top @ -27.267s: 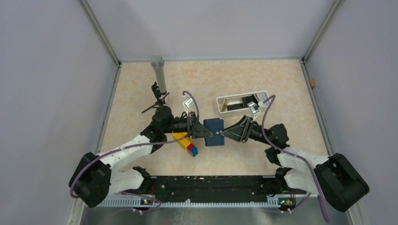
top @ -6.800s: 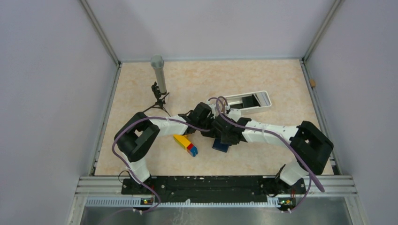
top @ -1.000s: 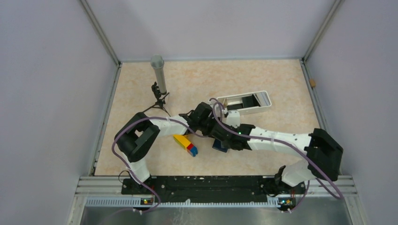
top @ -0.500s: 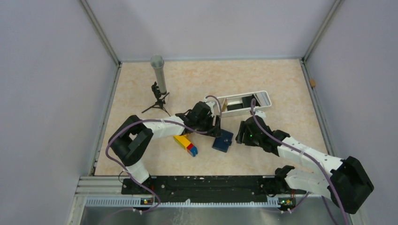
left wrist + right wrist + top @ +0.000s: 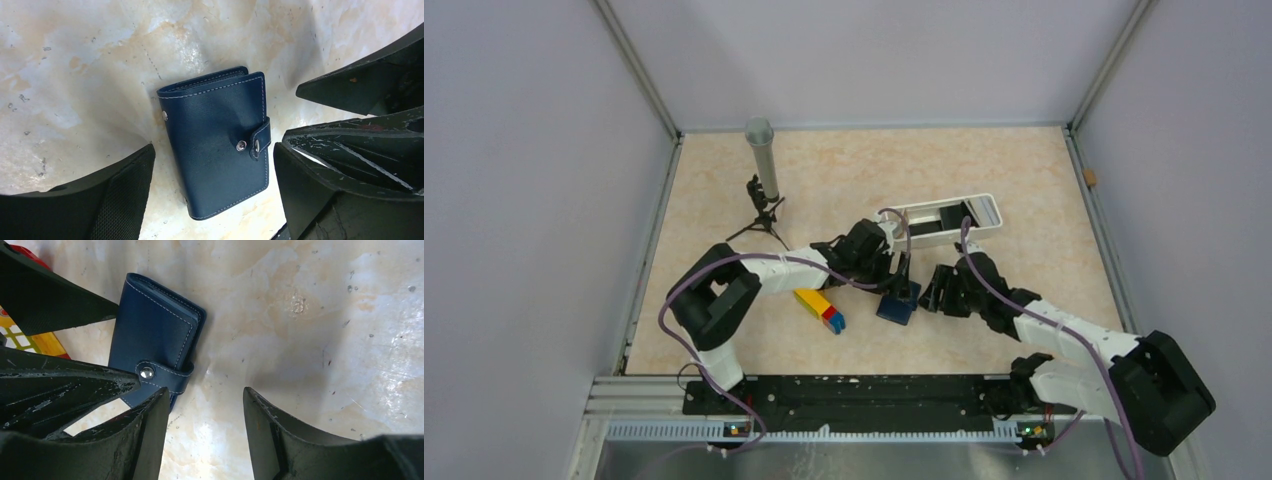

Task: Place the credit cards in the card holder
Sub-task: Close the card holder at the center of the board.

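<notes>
Navy card holder (image 5: 212,130) flat between left end effector's (image 5: 214,149) spread fingers (image 5: 115,200)

card holder (image 5: 150,330) corner behind right claw (image 5: 205,391), bricks (image 5: 47,345) cut by edge, tray (image 5: 990,212) contents prob. unreadable

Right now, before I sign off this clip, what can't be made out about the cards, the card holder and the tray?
No credit cards show in any view; the card holder is folded shut, so its cover hides whatever is inside.
Contents of the white tray: top view only, too small; just dark shapes.
The card holder's lower end: right wrist view, behind a black gripper finger.
</notes>
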